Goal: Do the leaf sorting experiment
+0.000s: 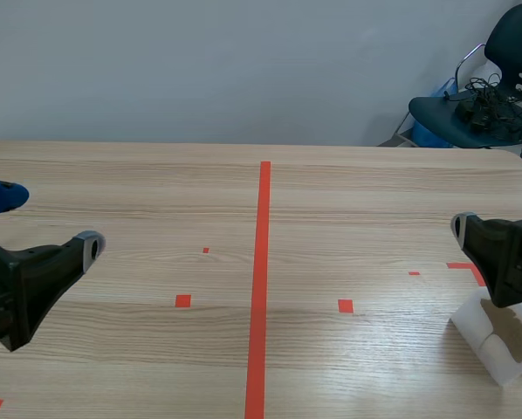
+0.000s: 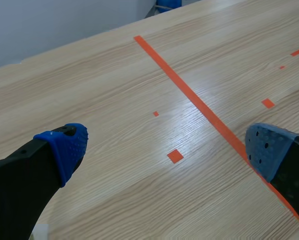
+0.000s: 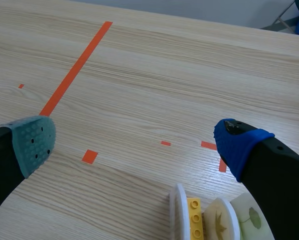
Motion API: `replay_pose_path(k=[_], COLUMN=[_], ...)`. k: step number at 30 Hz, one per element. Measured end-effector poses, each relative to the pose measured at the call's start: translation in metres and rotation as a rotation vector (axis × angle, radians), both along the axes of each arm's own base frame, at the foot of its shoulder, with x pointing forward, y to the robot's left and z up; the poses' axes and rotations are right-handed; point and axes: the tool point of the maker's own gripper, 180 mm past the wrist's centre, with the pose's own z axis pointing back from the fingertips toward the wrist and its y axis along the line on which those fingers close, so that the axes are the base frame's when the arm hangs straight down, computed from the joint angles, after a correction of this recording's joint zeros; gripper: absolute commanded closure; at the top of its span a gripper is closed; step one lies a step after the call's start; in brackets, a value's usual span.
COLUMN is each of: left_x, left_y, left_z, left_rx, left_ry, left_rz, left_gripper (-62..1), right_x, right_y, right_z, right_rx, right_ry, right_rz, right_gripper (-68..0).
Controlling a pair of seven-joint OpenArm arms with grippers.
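A white rack [image 1: 486, 346] stands on the table near its right front, holding round white discs with leaves set in them. The right wrist view shows the rack [image 3: 179, 216] under the gripper, with a yellow brick [image 3: 194, 221] and two leaf discs [image 3: 220, 220] upright in it. My right gripper [image 3: 135, 145] hangs open just above the rack with nothing between its fingers. My left gripper [image 1: 47, 223] is open over bare table at the far left, and it holds nothing [image 2: 167, 149].
An orange-red tape line [image 1: 261, 279] runs down the middle of the wooden table, with small tape squares on both sides. A dark chair [image 1: 479, 96] with cables on its seat stands beyond the table's far right corner.
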Motion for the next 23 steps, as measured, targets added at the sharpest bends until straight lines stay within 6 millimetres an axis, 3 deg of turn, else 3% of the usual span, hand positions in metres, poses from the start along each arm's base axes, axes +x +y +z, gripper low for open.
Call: replay_pose_path(k=[5, 23], left_x=[-0.0007, -0.0007], left_y=[0.0055, 0.0055], left_z=[-0.0081, -0.0082], left_rx=[0.003, 0.003], left_ry=[0.022, 0.022], left_rz=[0.014, 0.014], left_gripper=[-62.3, -62.3], right_x=[0.0, 0.0], right_y=[0.0, 0.0], right_z=[0.0, 0.0001], right_rx=[0.0, 0.0], right_ry=[0.0, 0.0], right_rz=[0.0, 0.0], right_gripper=[-67.9, -67.9])
